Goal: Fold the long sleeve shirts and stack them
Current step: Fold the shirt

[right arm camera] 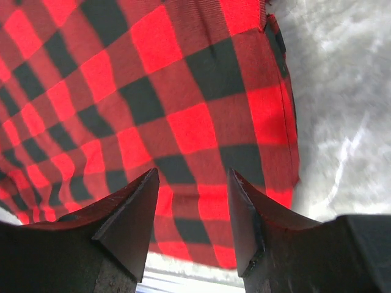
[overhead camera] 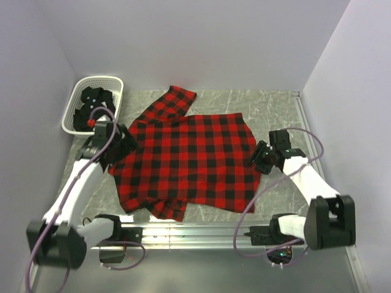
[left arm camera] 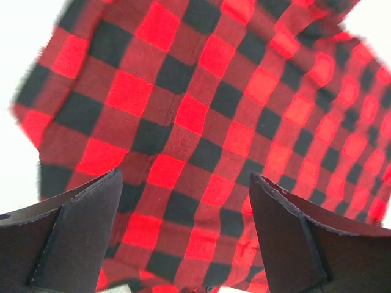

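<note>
Two pairs of jaws are shown spread in the wrist views, left gripper (left arm camera: 183, 177) and right gripper (right arm camera: 192, 173) over the red-and-black flannel shirt (overhead camera: 195, 159) laid on the table (overhead camera: 275, 110); only overhead is the black shirt (overhead camera: 90, 97) seen, in the white basket (overhead camera: 101, 79).

L hand (left arm camera: 184, 177), R hand (right arm camera: 193, 171) gaping.

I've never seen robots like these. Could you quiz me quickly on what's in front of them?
1. True or false: the red-and-black checked shirt lies inside the white basket.
2. What is in the basket? A) a black garment B) towels C) nothing
3. Are the left gripper and right gripper open or shut?
Key: 1 false, it lies on the table; 2 A; 3 both open.
</note>
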Controlling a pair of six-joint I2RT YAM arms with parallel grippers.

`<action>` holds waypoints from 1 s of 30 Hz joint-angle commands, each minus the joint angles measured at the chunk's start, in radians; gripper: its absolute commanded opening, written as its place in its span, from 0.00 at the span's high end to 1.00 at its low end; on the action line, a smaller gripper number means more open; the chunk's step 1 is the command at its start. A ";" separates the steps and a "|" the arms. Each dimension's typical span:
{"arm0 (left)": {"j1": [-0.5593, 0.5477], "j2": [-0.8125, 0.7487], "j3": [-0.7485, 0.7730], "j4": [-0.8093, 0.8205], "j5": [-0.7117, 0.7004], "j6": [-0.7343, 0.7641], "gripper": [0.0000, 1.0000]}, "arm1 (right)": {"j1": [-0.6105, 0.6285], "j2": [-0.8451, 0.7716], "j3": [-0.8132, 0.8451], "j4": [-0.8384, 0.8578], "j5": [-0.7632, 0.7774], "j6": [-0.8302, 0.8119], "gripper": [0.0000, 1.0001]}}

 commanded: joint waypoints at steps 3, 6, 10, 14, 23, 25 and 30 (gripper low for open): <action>-0.001 0.211 0.007 0.220 0.094 -0.019 0.10 | -0.014 0.132 -0.030 0.207 -0.067 0.061 0.44; -0.001 0.342 0.037 0.274 0.094 -0.025 0.10 | -0.026 0.212 -0.022 0.232 -0.071 0.082 0.44; -0.001 0.495 0.094 0.309 0.107 -0.040 0.10 | -0.043 0.304 0.001 0.238 -0.059 0.108 0.43; 0.001 0.632 0.159 0.332 0.097 -0.051 0.09 | -0.072 0.369 0.016 0.241 -0.052 0.137 0.41; 0.004 0.963 0.396 0.329 0.175 -0.080 0.09 | -0.169 0.521 0.181 0.171 0.013 0.160 0.37; 0.004 0.999 0.445 0.321 0.186 -0.089 0.09 | -0.178 0.564 0.229 0.151 0.049 0.157 0.35; -0.008 1.109 0.599 0.309 0.264 -0.129 0.09 | -0.238 0.636 0.352 0.114 0.094 0.168 0.34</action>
